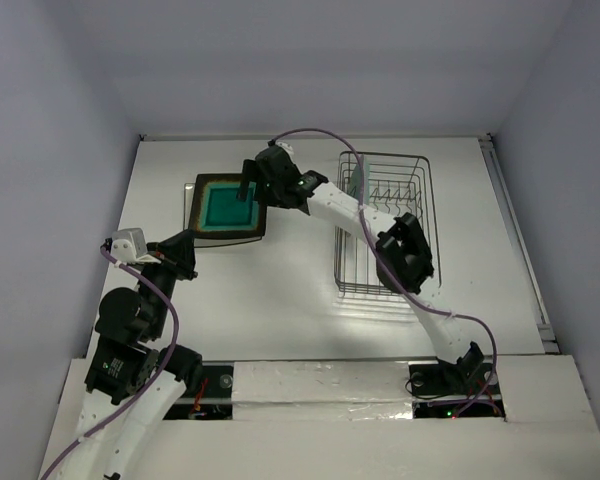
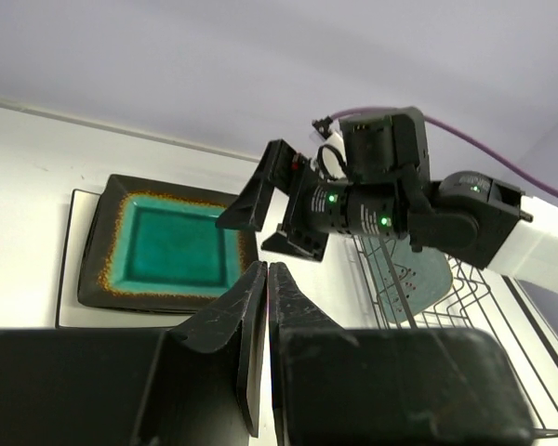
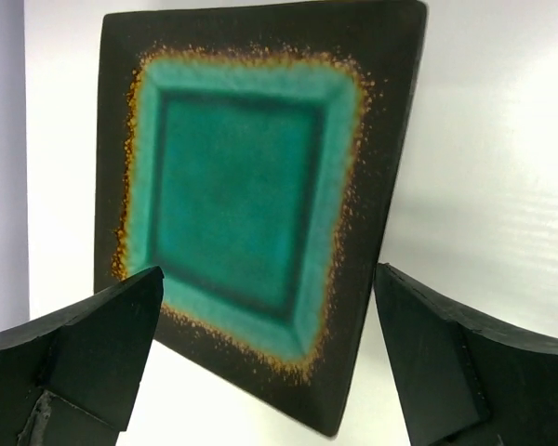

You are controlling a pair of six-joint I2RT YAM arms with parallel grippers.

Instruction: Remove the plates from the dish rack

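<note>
On the left half of the table [image 1: 280, 290], at roughly 10 o'clock from its centre in the top view, we find the teal plate [image 1: 227, 207] lying flat and face up, outside the dish rack [image 1: 365, 270]. It has a dark brown rim, an orange-speckled border and a glossy teal well. From the left wrist view we see it resting on a white plate [image 2: 67, 269], whose pale edge shows along the teal plate's left and near sides. Both are square and sit slightly askew to one another. We cannot tell whether anything else lies in that stack.

The right gripper [image 1: 248, 190] hangs above the teal plate's 1 o'clock corner, jaws spread wide and grasping nothing. In its own wrist view the two dark fingers [image 3: 84, 344] frame the plate from either side, with clear air between them and the glaze. We see no contact.

The dish rack stands at 3 o'clock of the stack, well apart from it, its long side running toward the far wall. One mint-green plate [image 1: 355, 185] stands on edge at the rack's 11 o'clock corner, among the prongs. The right arm crosses above the rack.

The left gripper [image 1: 183, 252] sits at 7 o'clock of the stack, near its corner but apart from it, pointed toward the plates. Its fingers [image 2: 246, 325] are pressed together, clenched on nothing.

A purple cable [image 1: 320, 133] arches above the right arm's wrist
</note>
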